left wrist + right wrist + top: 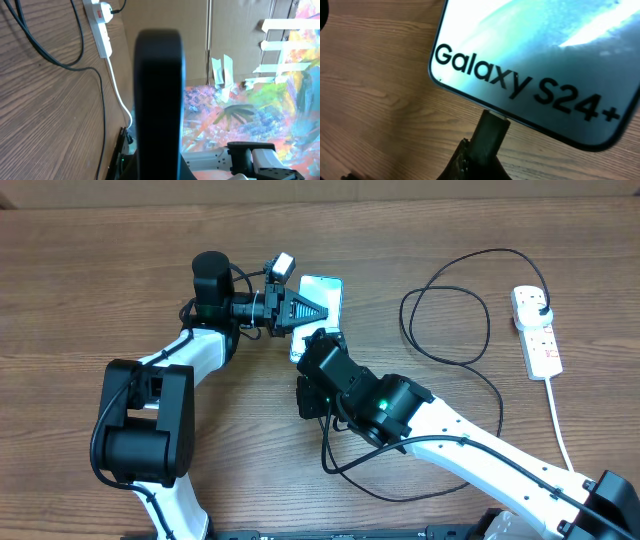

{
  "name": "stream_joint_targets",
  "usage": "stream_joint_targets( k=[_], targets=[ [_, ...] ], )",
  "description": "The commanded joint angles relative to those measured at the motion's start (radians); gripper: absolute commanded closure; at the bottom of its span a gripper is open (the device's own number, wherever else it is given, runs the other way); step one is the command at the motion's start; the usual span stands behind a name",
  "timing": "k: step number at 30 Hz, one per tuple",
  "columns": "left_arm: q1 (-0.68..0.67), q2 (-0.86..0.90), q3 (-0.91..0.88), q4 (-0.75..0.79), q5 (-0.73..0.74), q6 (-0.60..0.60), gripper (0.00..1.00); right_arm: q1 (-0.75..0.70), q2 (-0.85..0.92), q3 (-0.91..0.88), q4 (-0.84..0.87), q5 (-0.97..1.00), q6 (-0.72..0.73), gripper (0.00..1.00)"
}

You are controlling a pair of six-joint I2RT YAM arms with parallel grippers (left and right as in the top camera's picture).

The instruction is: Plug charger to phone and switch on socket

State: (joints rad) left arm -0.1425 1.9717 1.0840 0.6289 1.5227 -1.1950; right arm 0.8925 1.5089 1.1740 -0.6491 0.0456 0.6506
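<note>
The phone (325,288) is held above the table's middle back, its light-blue screen up. My left gripper (312,311) is shut on it from the left; in the left wrist view the phone (157,90) fills the centre as a dark edge-on bar. My right gripper (318,348) is shut on the charger's black connector tip (492,131), which touches the phone's bottom edge below the "Galaxy S24+" text on the phone (535,55). The charger cable (404,315) loops right to its black plug (537,304), seated in the white socket (537,330).
The socket's thick white cord (562,430) runs toward the table's front right edge. The socket (103,35) and cable also show in the left wrist view. Cardboard and a colourful sheet stand beyond the table.
</note>
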Motion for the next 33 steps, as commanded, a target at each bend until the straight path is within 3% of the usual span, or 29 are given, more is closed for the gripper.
stream_joint_targets(
  k=[1,10,15,21,27,33],
  targets=[
    [-0.055,-0.004,-0.008,0.004,0.058,0.035,0.96,-0.019,-0.013,0.058,0.065,0.018,-0.023,0.94],
    [-0.056,-0.003,-0.008,0.004,0.058,0.036,0.96,-0.063,-0.016,0.058,0.073,0.000,-0.023,0.88],
    [-0.052,-0.004,-0.008,0.005,0.058,0.042,0.96,-0.063,-0.017,0.058,0.017,-0.039,-0.023,0.68],
    [-0.053,-0.004,-0.008,0.005,0.058,0.082,0.96,-0.064,-0.065,0.058,-0.049,-0.100,-0.023,0.35],
    [-0.055,-0.003,-0.008,0.004,-0.008,0.126,0.96,-0.064,-0.209,0.058,-0.221,-0.048,-0.023,0.00],
    [-0.058,-0.003,-0.008,-0.024,-0.137,0.207,0.96,-0.064,-0.390,0.058,-0.407,0.142,-0.023,0.00]
  ],
)
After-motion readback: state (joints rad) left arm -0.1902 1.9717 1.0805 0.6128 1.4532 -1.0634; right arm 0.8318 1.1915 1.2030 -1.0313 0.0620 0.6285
